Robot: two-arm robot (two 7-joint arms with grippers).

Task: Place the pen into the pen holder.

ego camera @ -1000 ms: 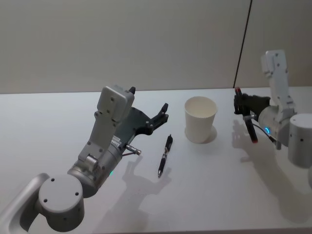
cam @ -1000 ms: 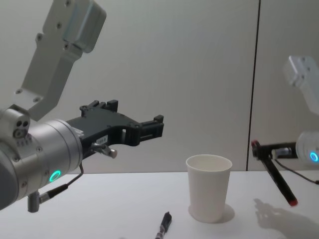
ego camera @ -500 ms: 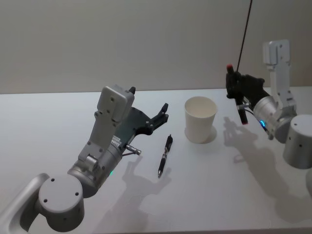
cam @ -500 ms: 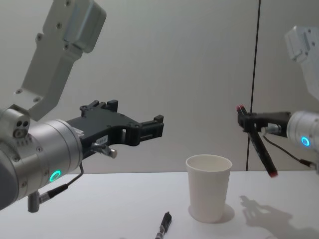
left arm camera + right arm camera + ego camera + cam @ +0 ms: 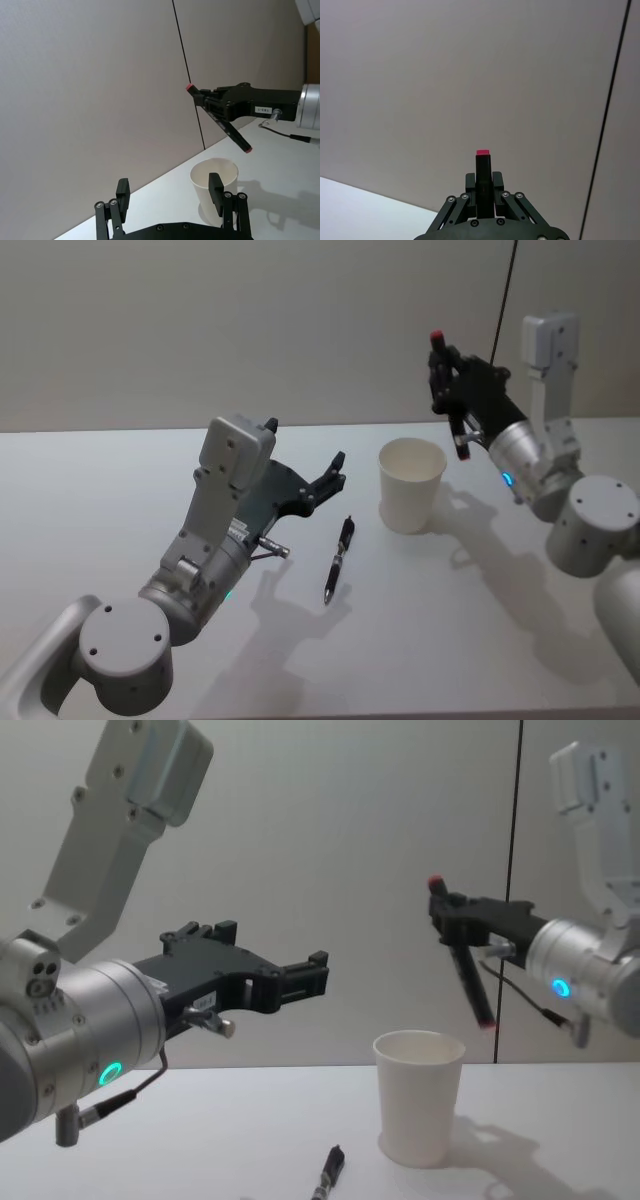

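One red-tipped pen [image 5: 473,988] clamped in right tool [image 5: 443,915].

Left gripper [image 5: 169,192] forward, jaws apart; right gripper [image 5: 449,919] raised, jaws clamped, seemingly angled leftward.

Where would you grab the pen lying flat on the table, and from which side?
I'd take the pen at mid-barrel, coming straight down from above, jaws across its thin width. It lies flat on the table, so only its long sides offer a hold, and the cup stands apart to its right.
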